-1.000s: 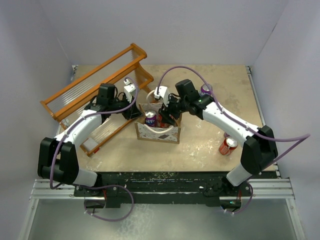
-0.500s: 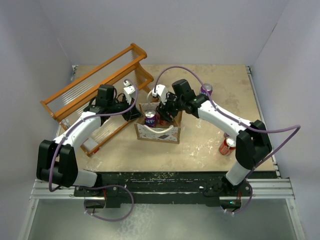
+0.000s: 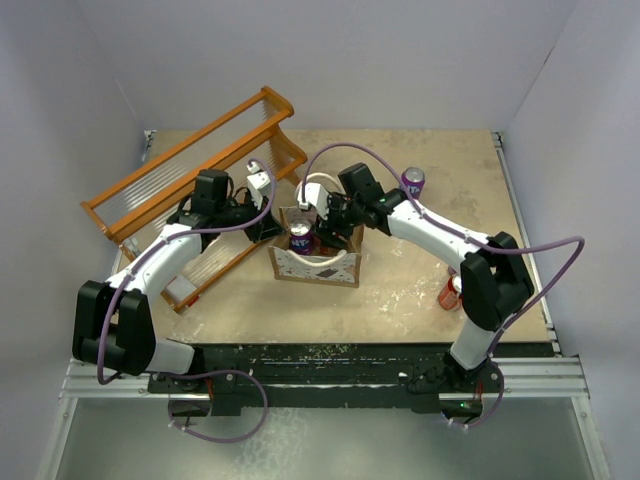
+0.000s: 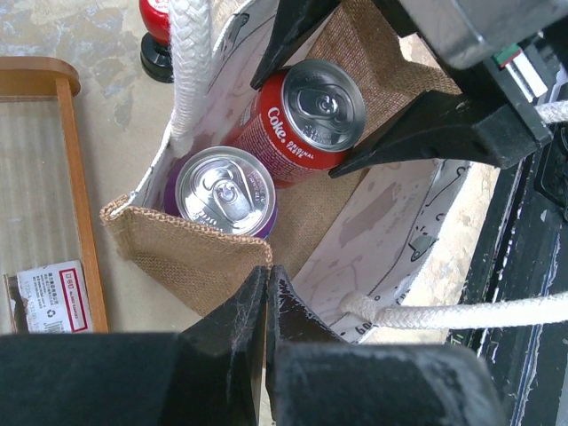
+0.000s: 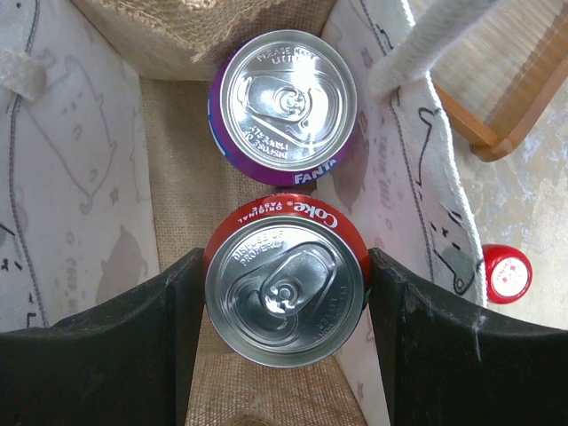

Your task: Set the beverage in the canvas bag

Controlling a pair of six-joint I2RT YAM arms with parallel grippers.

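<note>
Over the middle of the table, your right arm is arching in from the right, wrist pointing down into the open mouth of the canvas bag (image 3: 315, 262). The right gripper (image 5: 284, 271) is clamping the Coke can (image 4: 306, 111) with one black finger (image 5: 133, 355) pressing each side. Your left arm is bending in from the left, forearm crossing over the orange wooden rack (image 3: 190, 195). The left gripper (image 4: 266, 282) is pinching the top edge of the bag's burlap end wall, jaws fully together on the fabric.

The Coke can is sitting inside the bag, just beside a purple Fanta can (image 5: 286, 105). Its long axis is running roughly vertical, pull-tab end facing up at the right wrist camera. Can't tell whether its base is resting on the bag floor. The purple can is standing tab up against the burlap end you're pinching. White rope handles (image 4: 189, 62) are hanging off both long sides.

The bag is standing on a tan mottled tabletop (image 3: 420, 270) with pale scuffs, and plain white walls are closing in the back and both sides. Another purple can (image 3: 412, 180) is standing back right and a red can (image 3: 455, 292) is sitting by the right arm's elbow. A small red-topped item (image 5: 506, 273) is sitting just outside the bag, too small to name.
</note>
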